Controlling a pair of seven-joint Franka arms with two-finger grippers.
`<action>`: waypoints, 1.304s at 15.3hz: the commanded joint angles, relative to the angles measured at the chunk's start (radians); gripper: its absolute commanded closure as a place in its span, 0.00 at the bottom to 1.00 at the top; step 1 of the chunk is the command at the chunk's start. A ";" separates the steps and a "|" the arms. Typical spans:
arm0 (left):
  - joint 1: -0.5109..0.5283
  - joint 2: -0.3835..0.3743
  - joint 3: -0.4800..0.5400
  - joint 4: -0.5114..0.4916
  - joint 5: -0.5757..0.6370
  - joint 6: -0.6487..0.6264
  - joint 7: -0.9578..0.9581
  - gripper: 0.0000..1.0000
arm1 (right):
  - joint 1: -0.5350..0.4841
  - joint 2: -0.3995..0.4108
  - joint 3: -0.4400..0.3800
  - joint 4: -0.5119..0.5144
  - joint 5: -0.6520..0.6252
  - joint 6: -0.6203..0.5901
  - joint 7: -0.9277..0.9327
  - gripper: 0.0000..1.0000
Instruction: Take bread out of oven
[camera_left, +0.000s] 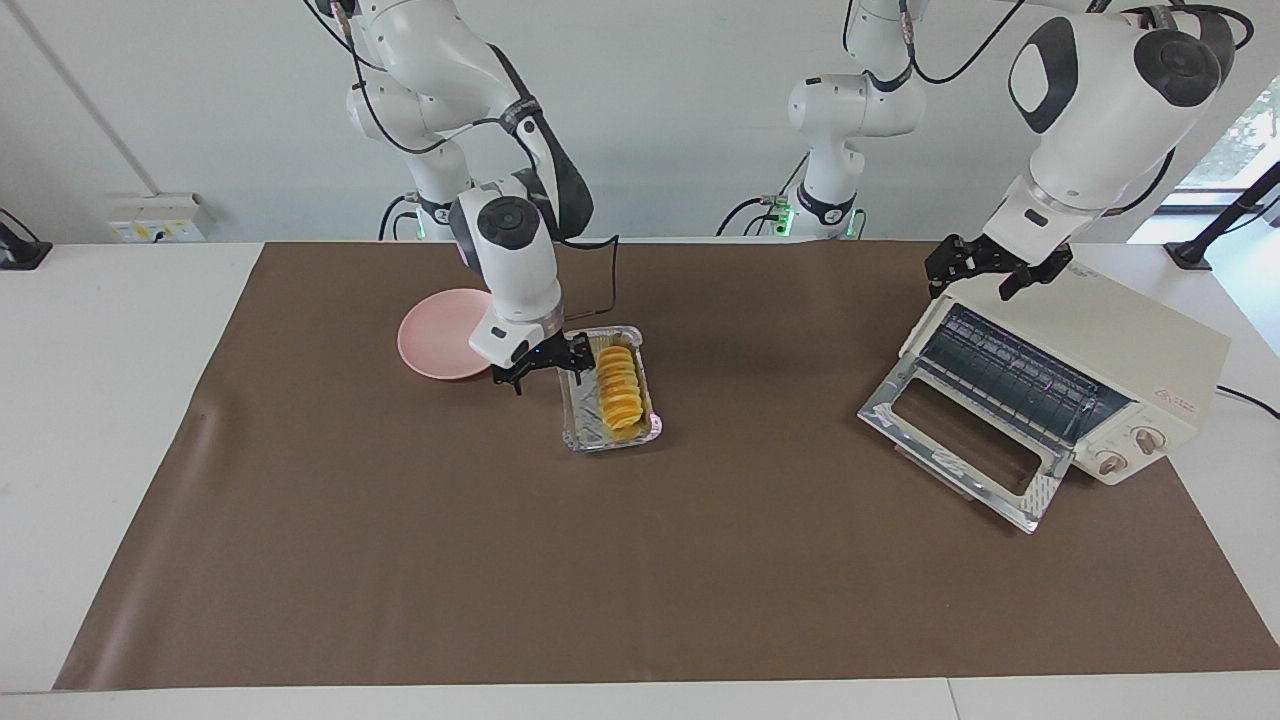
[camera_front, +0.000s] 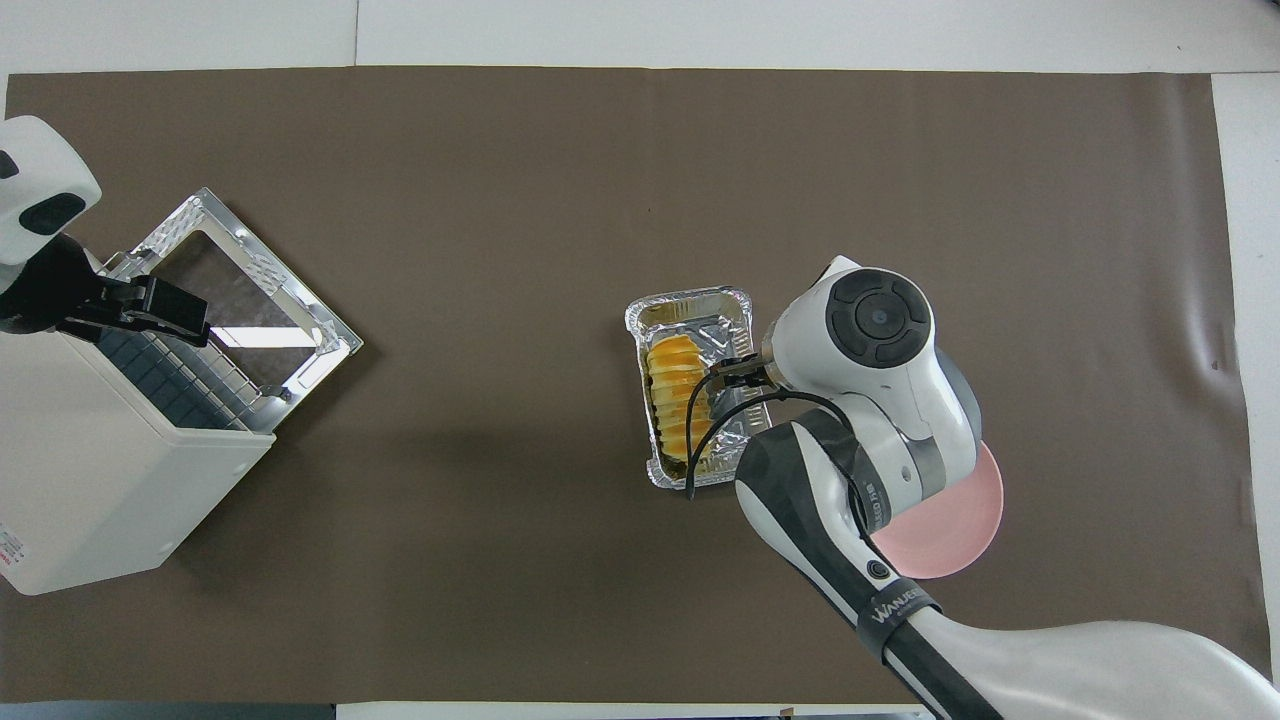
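Your right gripper (camera_left: 546, 368), jaws apart, hangs over the foil tray (camera_left: 575, 420) holding the bread (camera_left: 620, 388). Left gripper (camera_left: 988, 270), jaws apart, is over the open oven (camera_left: 1120, 345).

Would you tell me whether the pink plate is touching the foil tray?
Apart: the facing view shows brown mat between the pink plate and the foil tray.

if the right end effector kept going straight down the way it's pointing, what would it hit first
Most likely the foil tray, on its wall toward the pink plate, beside the bread. The open right end effector hangs over that edge; depth is unclear, so it might land on the mat alongside.
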 joint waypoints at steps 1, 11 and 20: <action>0.018 -0.023 -0.018 -0.038 0.021 0.024 0.019 0.00 | 0.004 0.027 -0.002 -0.008 0.003 0.031 0.041 0.00; 0.013 -0.026 -0.013 -0.029 0.019 0.024 0.015 0.00 | 0.060 0.047 -0.002 -0.079 0.003 0.126 0.199 1.00; 0.017 -0.021 -0.016 -0.029 0.016 0.116 0.013 0.00 | -0.130 0.046 -0.003 0.002 0.003 0.121 0.042 1.00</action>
